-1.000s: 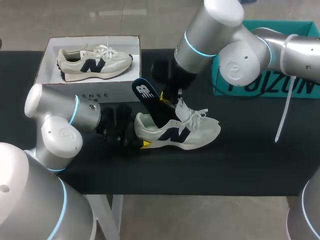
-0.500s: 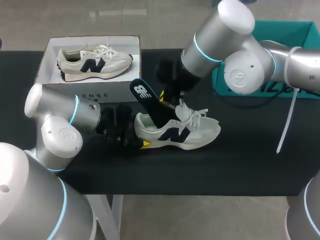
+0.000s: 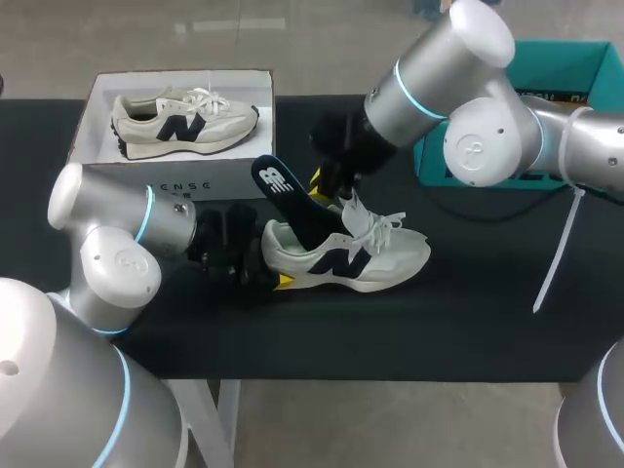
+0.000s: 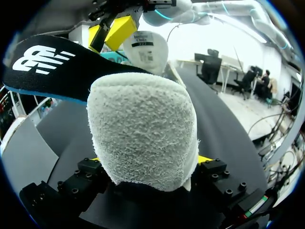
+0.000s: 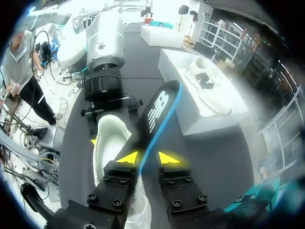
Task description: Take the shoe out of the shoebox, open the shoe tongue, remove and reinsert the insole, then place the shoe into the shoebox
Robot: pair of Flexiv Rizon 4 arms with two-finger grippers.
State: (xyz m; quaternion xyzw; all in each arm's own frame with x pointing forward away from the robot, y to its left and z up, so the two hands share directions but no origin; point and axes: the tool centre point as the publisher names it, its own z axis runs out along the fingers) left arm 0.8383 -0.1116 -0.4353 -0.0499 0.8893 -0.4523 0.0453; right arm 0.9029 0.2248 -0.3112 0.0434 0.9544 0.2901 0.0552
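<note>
A white shoe point(image 3: 351, 255) with a dark logo lies on the black table, toe to the right. My left gripper point(image 3: 265, 265) is shut on its heel; the fuzzy heel point(image 4: 143, 129) fills the space between the fingers. A black insole point(image 3: 290, 200) with a blue edge stands slanting out of the shoe's opening. My right gripper point(image 3: 324, 185) hangs just above the tongue, fingers apart, the insole point(image 5: 159, 107) running loose between them. In the right wrist view the right gripper point(image 5: 147, 158) shows a gap beside the insole's edge. The open white shoebox point(image 3: 175, 180) holds a second shoe point(image 3: 185, 119).
A teal box point(image 3: 585, 58) stands at the table's back right, behind my right arm. A white strap point(image 3: 556, 244) hangs down from that arm over the table's right part. The black tabletop point(image 3: 468, 312) stretches in front of the shoe.
My right gripper has opened almost in place, letting go of the insole, which stays propped in the shoe. The left arm and shoe have not moved.
</note>
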